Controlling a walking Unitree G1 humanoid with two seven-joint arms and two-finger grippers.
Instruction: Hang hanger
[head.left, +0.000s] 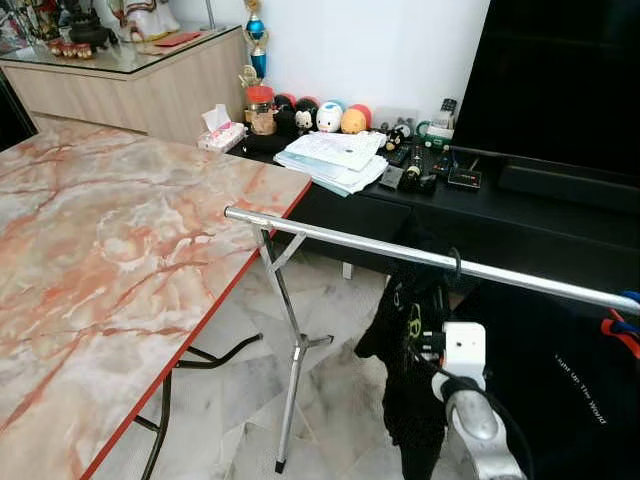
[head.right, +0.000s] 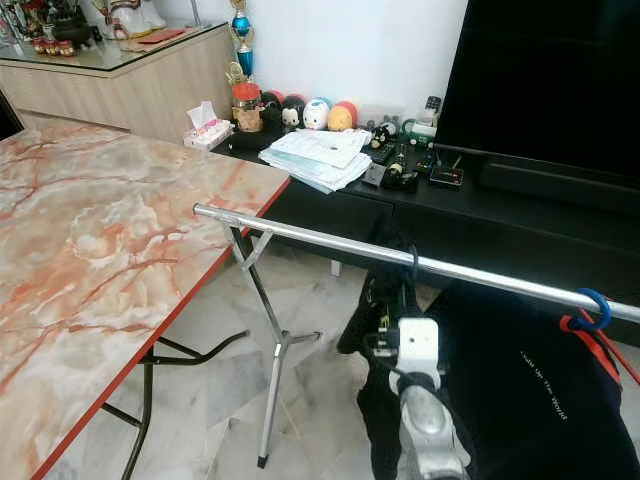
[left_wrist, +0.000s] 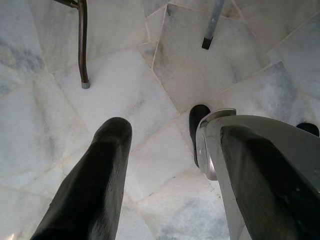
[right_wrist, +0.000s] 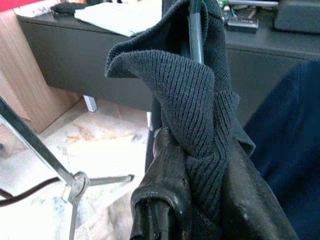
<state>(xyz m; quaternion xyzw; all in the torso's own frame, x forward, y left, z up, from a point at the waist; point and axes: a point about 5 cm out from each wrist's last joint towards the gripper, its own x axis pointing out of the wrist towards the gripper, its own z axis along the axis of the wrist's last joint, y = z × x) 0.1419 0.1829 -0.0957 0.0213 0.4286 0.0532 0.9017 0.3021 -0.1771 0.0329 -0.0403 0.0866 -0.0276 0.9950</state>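
Right gripper (right_wrist: 200, 200) clenched on the dark ribbed-knit garment (right_wrist: 195, 110), we judge its black hanger hook (head.right: 412, 262), already over the silver rail (head.right: 330, 243), needs a gentle release.

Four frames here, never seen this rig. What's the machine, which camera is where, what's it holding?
It is a walking humanoid with two silver arms, each ending in two long black fingers. The two wide pictures come from its head, looking down and forward at a marble-pattern table and a chrome clothes rail. The other two come from the wrists, looking along the fingers. The right gripper is shut on a black knit garment whose hanger hook is over the rail, beside a dark T-shirt already hanging. The left gripper is open, pointing at the tiled floor. A low black cabinet behind carries papers and small toys.
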